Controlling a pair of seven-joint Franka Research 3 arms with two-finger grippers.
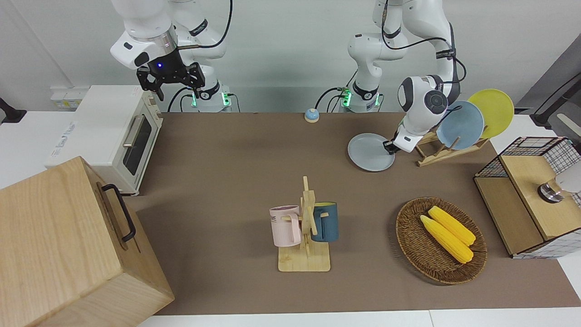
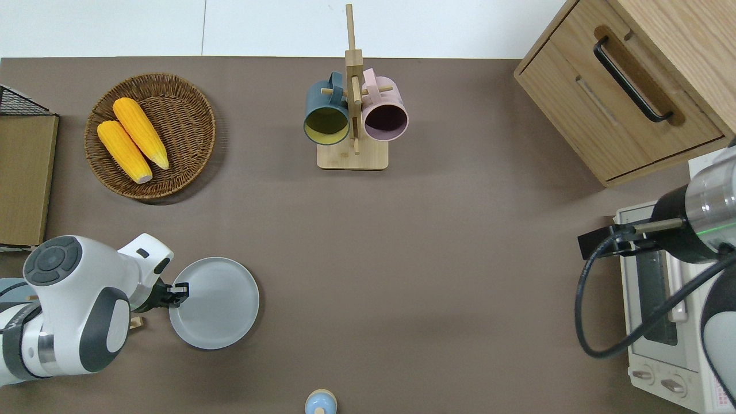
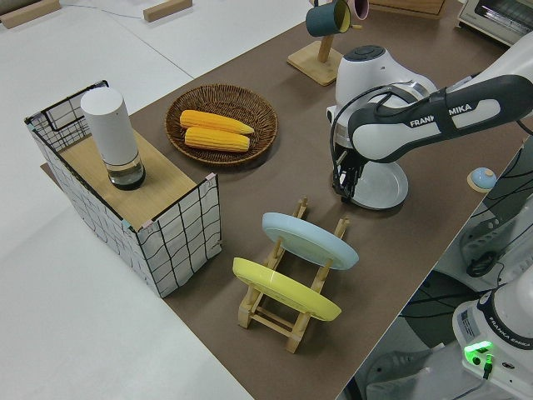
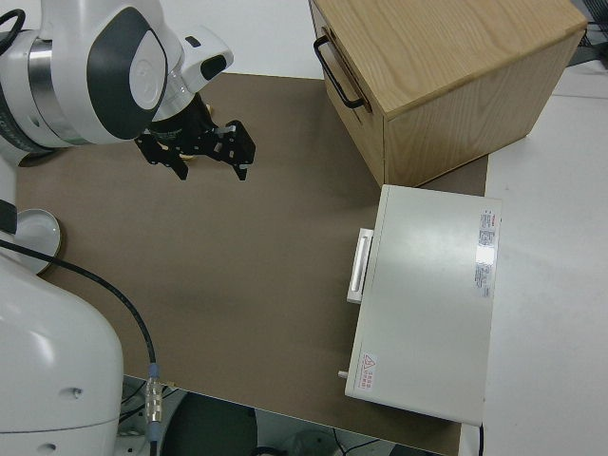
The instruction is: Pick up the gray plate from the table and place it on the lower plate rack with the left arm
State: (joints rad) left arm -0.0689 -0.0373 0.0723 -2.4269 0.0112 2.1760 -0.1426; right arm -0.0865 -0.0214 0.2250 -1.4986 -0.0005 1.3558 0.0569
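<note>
Overhead view: left end effector point(image 2: 179, 290) clenched on the rim of the round pale gray plate point(image 2: 215, 303), beside the slanted light-wood plate rack point(image 1: 447, 147); rack holding a light blue plate point(image 1: 460, 124); round wicker basket point(image 2: 190, 106) holding two yellow corn cobs point(image 2: 132, 140); right arm parked, end effector point(image 1: 170, 80) spread wide.

Setting: robot lab staged as a kitchen | Evidence: two white arms bolted at a brown-matted table point(image 1: 227, 181); toaster oven point(image 1: 113, 136); mug stand point(image 1: 306, 236); corn basket point(image 1: 440, 240); plate rack point(image 3: 287, 304); bare white walls, loose cables
</note>
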